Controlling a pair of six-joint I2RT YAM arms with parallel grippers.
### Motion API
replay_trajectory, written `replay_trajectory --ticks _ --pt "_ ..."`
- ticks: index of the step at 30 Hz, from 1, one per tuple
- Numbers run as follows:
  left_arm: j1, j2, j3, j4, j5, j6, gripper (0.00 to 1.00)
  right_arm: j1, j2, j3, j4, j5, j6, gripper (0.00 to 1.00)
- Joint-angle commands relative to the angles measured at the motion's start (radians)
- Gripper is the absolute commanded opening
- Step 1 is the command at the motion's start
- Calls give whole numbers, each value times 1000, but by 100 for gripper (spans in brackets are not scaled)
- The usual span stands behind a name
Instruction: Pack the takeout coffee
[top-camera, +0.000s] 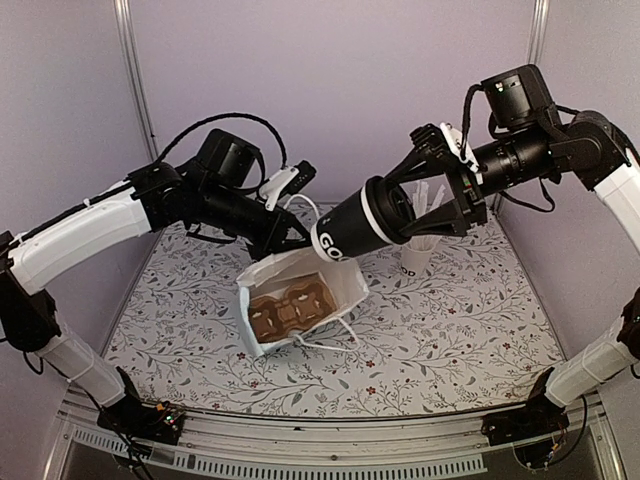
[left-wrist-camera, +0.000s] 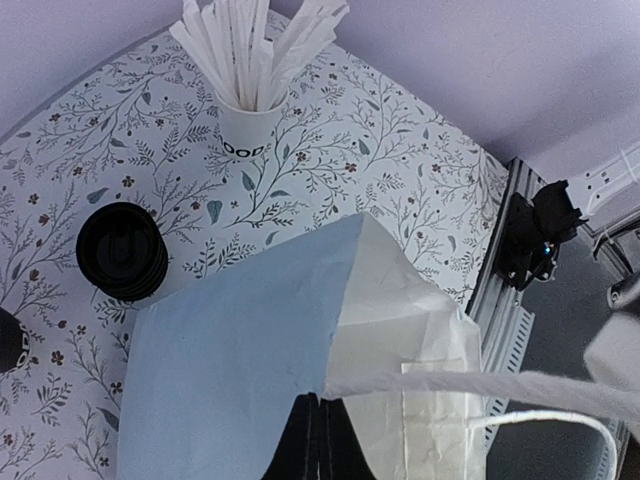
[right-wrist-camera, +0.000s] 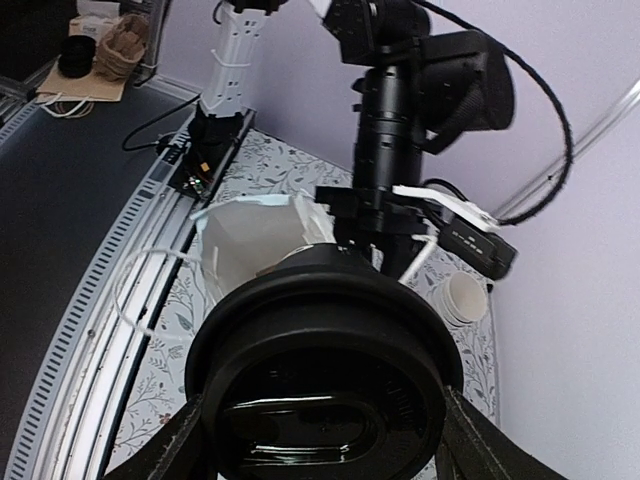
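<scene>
The takeout coffee (top-camera: 350, 228) is a black paper cup with a white band and a black lid (right-wrist-camera: 325, 395). My right gripper (top-camera: 395, 215) is shut on it near the lid end. It holds the cup tilted on its side in the air, bottom toward the white paper bag (top-camera: 300, 285). The bag stands open on the table with a brown cardboard cup carrier (top-camera: 290, 308) inside. My left gripper (top-camera: 298, 237) is shut on the bag's top edge. In the left wrist view its fingers (left-wrist-camera: 312, 440) pinch the paper (left-wrist-camera: 400, 330). The bag also shows in the right wrist view (right-wrist-camera: 255, 235).
A white cup of paper-wrapped straws (top-camera: 420, 250) stands right of the bag and shows in the left wrist view (left-wrist-camera: 250, 125). A round black stack (left-wrist-camera: 122, 250) sits on the floral mat. A nested stack of whitish cups (right-wrist-camera: 462, 298) stands beyond the left arm (right-wrist-camera: 395, 130).
</scene>
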Motion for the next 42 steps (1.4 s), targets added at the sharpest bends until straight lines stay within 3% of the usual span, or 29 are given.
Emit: replay_trajectory --ticks 1,7,17,27,31,35,42 --pt "-42 48 81 -4 -17 -16 0 106 16 1 -99 23 -44 50" --pt "-85 90 148 -26 -14 -25 0 178 19 -32 -104 151 -59 50" --pt "-131 112 196 -39 -8 -68 0 333 63 -117 -80 531 -108 48" --pt "-153 117 135 37 9 -97 0 432 138 -144 -161 693 -104 45" --pt "-155 120 125 49 11 -101 16 438 143 -184 -169 691 -84 45" --pt "-160 95 138 43 20 -86 42 441 132 -234 -165 703 -71 45" --pt "-160 -50 136 165 88 -105 68 465 102 -306 -144 755 -76 45"
